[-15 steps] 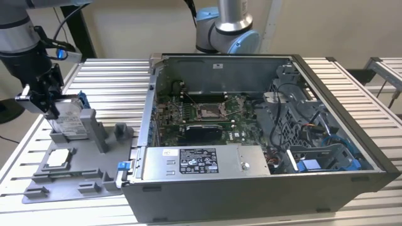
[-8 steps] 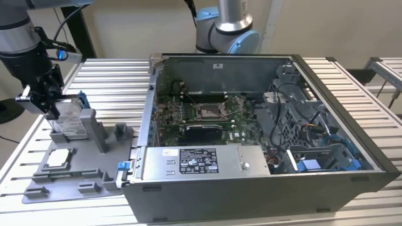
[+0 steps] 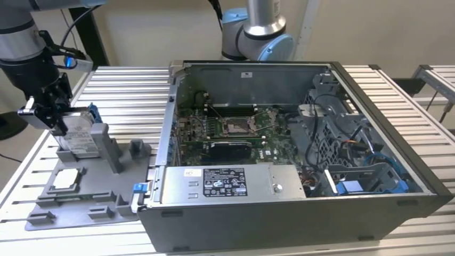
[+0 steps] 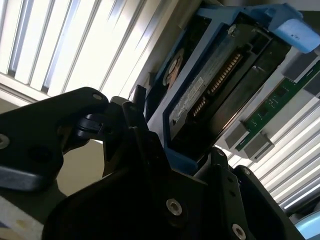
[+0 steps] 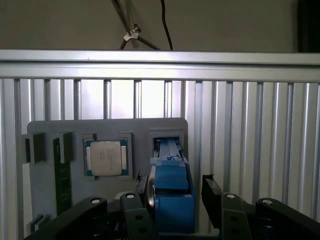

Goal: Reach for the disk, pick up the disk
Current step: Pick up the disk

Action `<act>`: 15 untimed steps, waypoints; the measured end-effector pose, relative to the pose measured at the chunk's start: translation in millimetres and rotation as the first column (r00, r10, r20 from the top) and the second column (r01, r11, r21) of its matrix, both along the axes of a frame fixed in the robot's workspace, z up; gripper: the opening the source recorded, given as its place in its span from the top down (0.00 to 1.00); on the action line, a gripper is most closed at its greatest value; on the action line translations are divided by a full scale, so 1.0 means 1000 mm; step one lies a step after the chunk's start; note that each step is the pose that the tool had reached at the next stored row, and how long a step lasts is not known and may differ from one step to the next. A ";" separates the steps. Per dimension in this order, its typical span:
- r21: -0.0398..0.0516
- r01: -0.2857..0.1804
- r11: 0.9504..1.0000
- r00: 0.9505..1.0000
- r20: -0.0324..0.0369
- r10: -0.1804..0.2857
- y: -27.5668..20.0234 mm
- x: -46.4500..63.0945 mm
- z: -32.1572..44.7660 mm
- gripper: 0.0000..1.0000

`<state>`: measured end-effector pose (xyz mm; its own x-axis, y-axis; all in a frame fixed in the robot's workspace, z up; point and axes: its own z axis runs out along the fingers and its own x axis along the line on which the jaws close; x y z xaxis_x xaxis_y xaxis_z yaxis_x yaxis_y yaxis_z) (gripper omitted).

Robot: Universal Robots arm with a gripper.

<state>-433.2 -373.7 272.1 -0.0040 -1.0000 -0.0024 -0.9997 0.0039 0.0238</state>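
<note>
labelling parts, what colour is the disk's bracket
Bright blue bracket, best in the first wrist view.

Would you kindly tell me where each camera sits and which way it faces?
Exterior view: raised off the arm, looking down at the open computer case and grey stand on the slatted table; arm and gripper show at the exterior view's left.
First wrist view: at the wrist, looking down between the open fingers onto the disk and processor chip.
Second wrist view: at the wrist, looking along the disk's connector side past the gripper body.
Shared: both wrist views show the disk between the fingers.
</note>
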 end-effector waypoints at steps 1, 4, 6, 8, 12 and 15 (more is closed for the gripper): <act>0.000 0.000 1.000 1.000 0.000 0.000 0.0000 0.000 0.0000 0.00; 0.000 0.000 1.000 1.000 0.000 0.000 0.0000 0.000 -0.0001 0.00; 0.000 0.000 1.000 1.000 0.000 0.000 0.0000 0.000 -0.0001 1.00; 0.000 0.000 1.000 1.000 0.000 0.000 0.0000 0.000 -0.0002 1.00; 0.000 0.000 1.000 1.000 0.000 0.000 0.0000 0.000 -0.0002 1.00; 0.000 0.000 1.000 1.000 0.000 0.000 0.0000 0.000 -0.0003 1.00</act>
